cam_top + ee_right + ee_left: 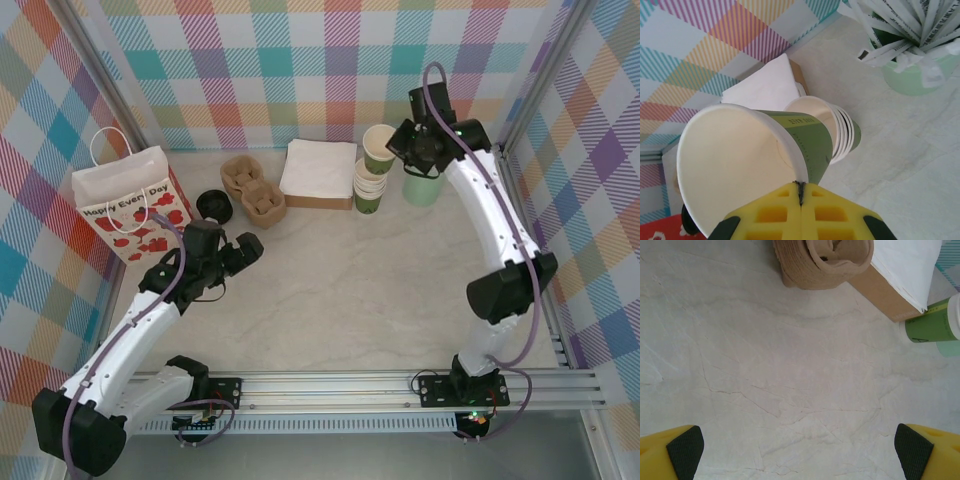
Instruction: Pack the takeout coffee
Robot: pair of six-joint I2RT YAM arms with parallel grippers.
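just above the cup stack (369, 188) | we hold the takeout coffee (755, 160) tilted and clear, ready to carry | right gripper (801, 197) pinched on its rim wall for a thin-paper hold | left gripper (800, 450) well left of the stack, jaws wide, idle

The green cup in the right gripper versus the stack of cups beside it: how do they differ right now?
The held cup is single; the stack of cups is several nested together. The held cup is pinched at its rim by the right gripper, fingers shut, and looks raised; the stack of cups stands on the table, untouched. Both are dark green outside with cream rims and insides.
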